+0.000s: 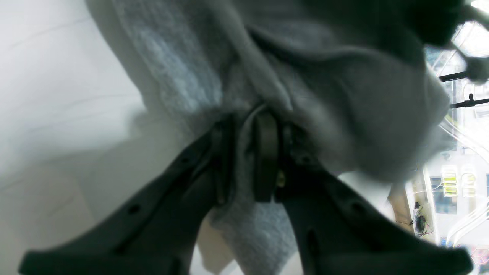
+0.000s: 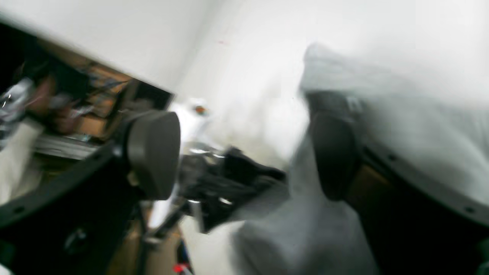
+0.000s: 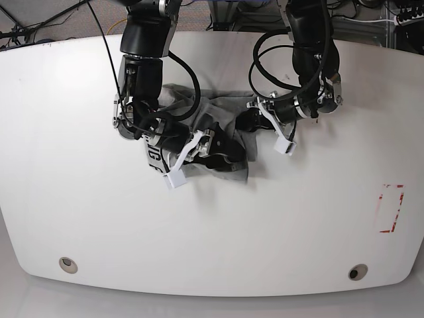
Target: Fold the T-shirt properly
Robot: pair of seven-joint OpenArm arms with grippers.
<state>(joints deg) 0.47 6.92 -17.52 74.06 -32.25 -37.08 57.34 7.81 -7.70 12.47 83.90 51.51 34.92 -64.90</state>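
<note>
Probably a robotics lab: white table [image 3: 79,218], cluttered shelves [image 2: 76,110], cabling [image 3: 59,16] behind.

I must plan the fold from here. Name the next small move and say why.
Probably bring the open right tool back onto a free edge of the T-shirt and close there. The shirt lies bunched on the table, only the left tool pinches cloth, and one grip alone likely cannot spread it flat.

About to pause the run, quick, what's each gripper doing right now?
Left gripper: shut on the T-shirt.
Right gripper: open, holding nothing; shirt fabric lies against one of its fingers.
</note>
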